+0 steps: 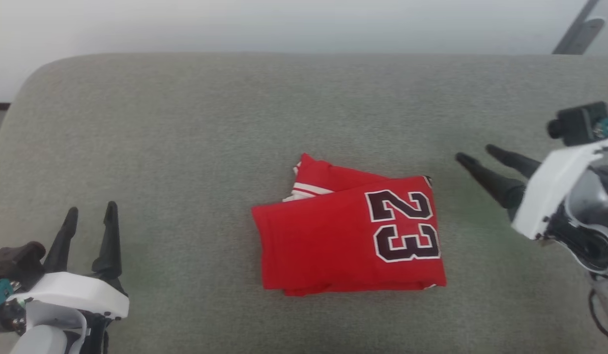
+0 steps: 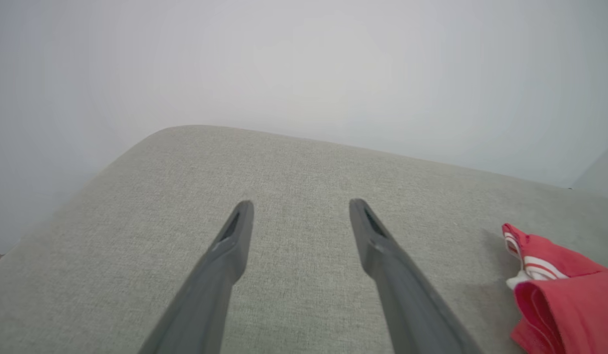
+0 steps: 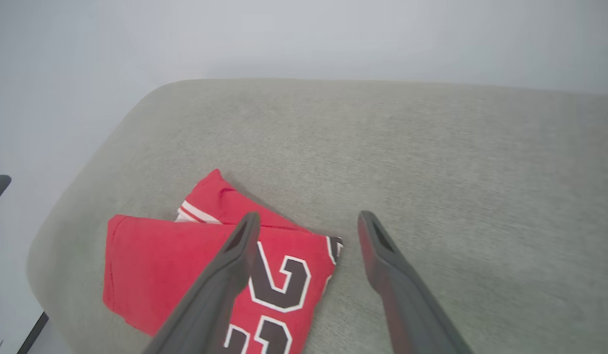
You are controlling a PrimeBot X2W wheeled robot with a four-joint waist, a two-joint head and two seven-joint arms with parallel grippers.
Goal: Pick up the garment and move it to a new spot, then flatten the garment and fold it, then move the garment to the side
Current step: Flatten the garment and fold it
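Note:
The garment (image 1: 333, 241) lies folded into a red rectangle in the middle of the grey cushion (image 1: 186, 123), its black white-outlined number 23 facing up and a striped sleeve edge poking out at the back. My right gripper (image 1: 478, 155) hovers open just right of it, fingers pointing toward it, holding nothing. In the right wrist view the garment (image 3: 161, 265) lies below and left of the open gripper (image 3: 306, 219). My left gripper (image 1: 90, 209) stands open at the lower left, well away. The left wrist view has the open gripper (image 2: 299, 206) over bare cushion, the garment (image 2: 564, 295) at the right edge.
The cushion's rounded back-left corner (image 1: 43, 73) drops off to a pale wall. A grey bar (image 1: 579, 29) leans at the top right. Bare cushion surrounds the garment on every side.

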